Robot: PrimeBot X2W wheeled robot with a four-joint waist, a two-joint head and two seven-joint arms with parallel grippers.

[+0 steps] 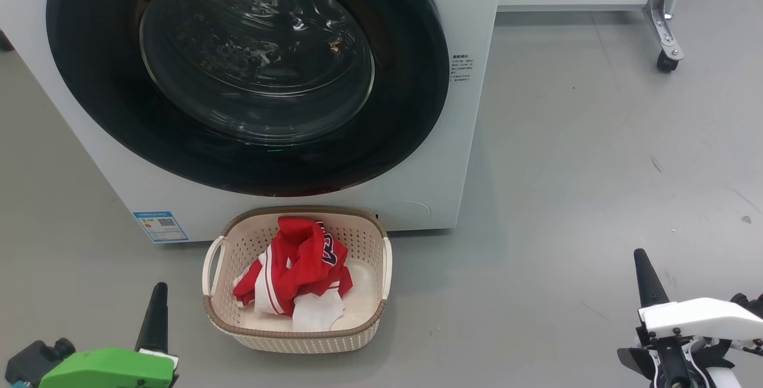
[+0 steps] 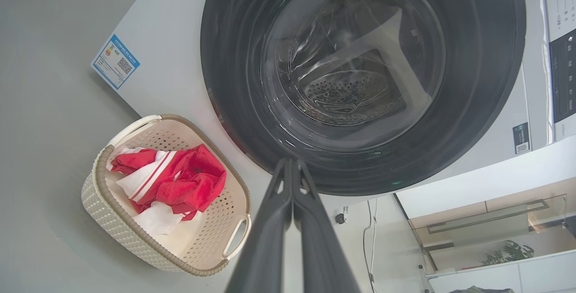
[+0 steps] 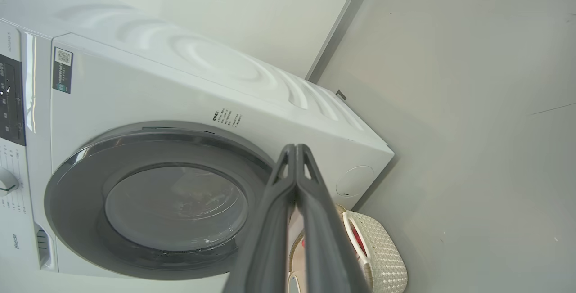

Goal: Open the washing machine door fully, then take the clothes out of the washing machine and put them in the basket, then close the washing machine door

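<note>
**Inspector:** Jaws first

**Assistant:** Left gripper (image 2: 291, 163): jaws pressed together, holding nothing, low on the left above the floor (image 1: 596, 155). Right gripper (image 3: 295, 149): jaws likewise together and empty, low on the right, well apart from the basket (image 1: 298, 212)

**Inspector:** Task items?

**Assistant:** The clothes (image 1: 298, 263), red with white trim, lie heaped in the basket, with a white cloth piece (image 1: 316, 312) at the near side. The basket stands on the floor just before the washing machine (image 1: 471, 6), beneath the washing machine door (image 1: 247, 72), which sits shut against the front

**Inspector:** Anything obscured?

**Assistant:** The head view cuts off the door's top. In the right wrist view the fingers hide most of the basket. Reflections on the glass blur the drum

**Inspector:** Markings?

**Assistant:** A blue label sticker (image 1: 161, 226) at the lower corner carries a QR code, print too fine to read. A small text block (image 1: 462, 69) beside the door rim is illegible. The jersey lettering is folded and unreadable
</note>
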